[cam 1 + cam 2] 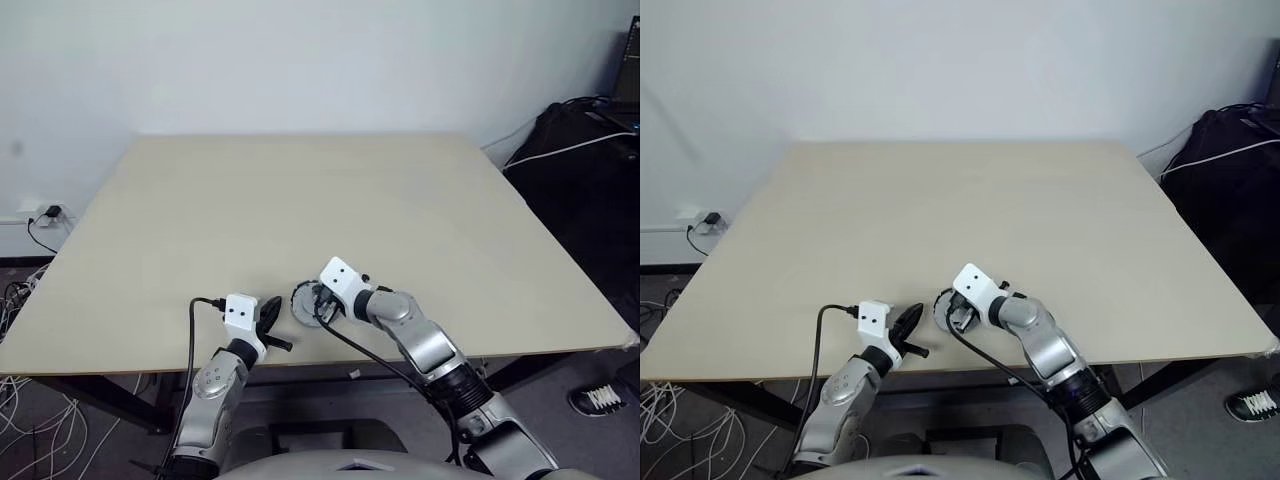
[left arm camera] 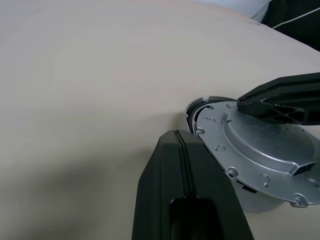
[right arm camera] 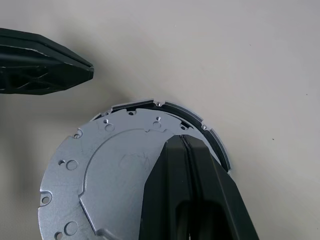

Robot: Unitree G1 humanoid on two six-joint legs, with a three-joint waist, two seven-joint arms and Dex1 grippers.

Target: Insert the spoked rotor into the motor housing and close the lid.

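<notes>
Right wrist view looks down on the round silver-grey metal lid (image 3: 110,170), plain face up, with small holes round its edge, lying on the motor housing on the pale beige wooden table (image 3: 240,60); a dark-rimmed part beneath it peeks out along its far edge. No writing or brand mark is legible on it. The right gripper (image 3: 184,142) has its two black fingers pressed together, tips over the lid. In the left eye view the lid sits at lower centre of the frame near the table's front edge, and the left gripper (image 1: 272,308), also closed and empty, lies just beside it.
</notes>
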